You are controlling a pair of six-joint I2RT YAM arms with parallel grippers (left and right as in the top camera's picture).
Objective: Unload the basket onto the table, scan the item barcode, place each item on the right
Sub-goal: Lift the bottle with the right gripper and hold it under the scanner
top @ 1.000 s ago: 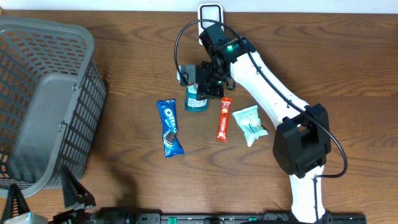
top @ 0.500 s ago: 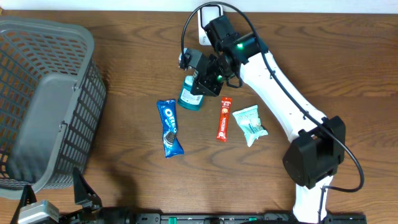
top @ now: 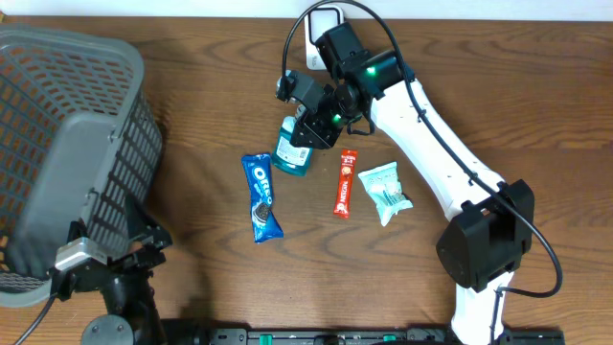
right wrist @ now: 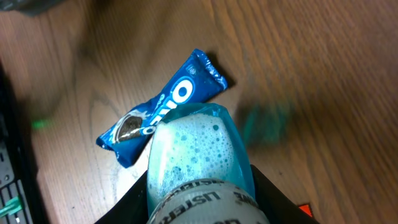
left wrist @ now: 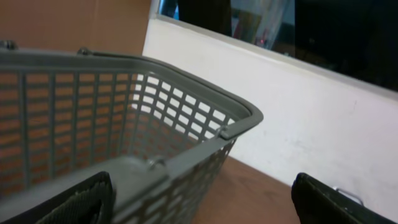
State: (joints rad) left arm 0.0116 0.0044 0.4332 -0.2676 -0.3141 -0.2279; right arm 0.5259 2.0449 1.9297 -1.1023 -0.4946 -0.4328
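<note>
My right gripper (top: 319, 123) is shut on a teal mouthwash bottle (top: 291, 152), holding it tilted above the table just right of the blue Oreo pack (top: 261, 196). In the right wrist view the foamy bottle (right wrist: 193, 149) fills the space between my black fingers (right wrist: 134, 200), with the Oreo pack (right wrist: 163, 111) below it on the wood. My left gripper (top: 113, 235) stands open at the front left, beside the grey basket (top: 67, 144). Its wrist view shows only the basket rim (left wrist: 186, 93) and a white wall, with nothing between the fingers (left wrist: 84, 202). No barcode shows.
A red coffee stick (top: 345, 183) and a mint-green pouch (top: 385, 193) lie right of the bottle. A white object (top: 324, 17) sits at the table's back edge behind the right arm. The large basket takes up the left side.
The right arm swung the bottle slightly left and tilted it more. The left arm moved down at the front left, next to the basket.
</note>
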